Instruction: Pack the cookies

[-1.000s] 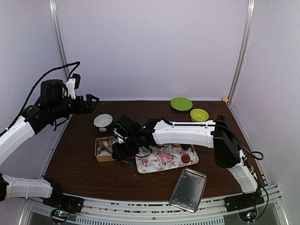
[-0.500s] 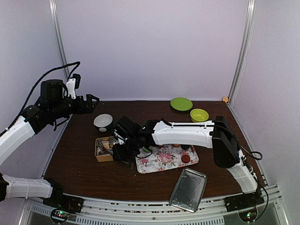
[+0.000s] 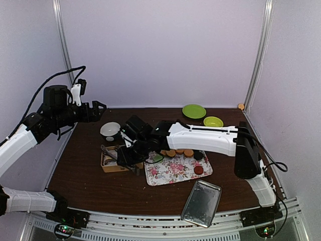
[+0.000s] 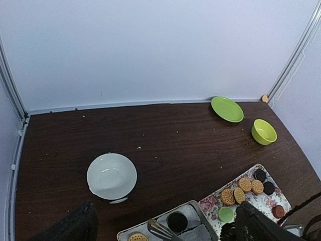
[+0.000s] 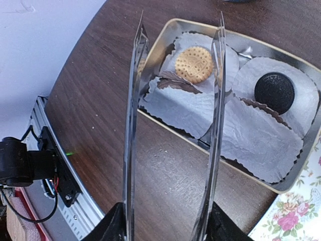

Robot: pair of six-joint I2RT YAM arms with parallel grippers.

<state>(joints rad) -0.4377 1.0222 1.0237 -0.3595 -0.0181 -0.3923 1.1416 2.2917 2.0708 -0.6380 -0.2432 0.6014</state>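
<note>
Right wrist view: the right hand (image 5: 178, 37), holding parted tongs with nothing between them, hovers over a metal tin (image 5: 296, 75) holding a tan cookie (image 5: 194, 64) and black cookie (image 5: 274, 93); more cookies (image 3: 180, 152) sit on the floral tray (image 3: 175, 172); the left hand (image 3: 99, 106) hangs wide open above the counter (image 3: 90, 181)

Dark wood table (image 3: 90, 175) w/ tin (image 5: 296, 90), floral tray (image 3: 175, 173), lid (image 3: 201, 203), white bowl (image 4: 111, 176), green plate (image 3: 193, 111), bowl (image 3: 213, 122).
</note>
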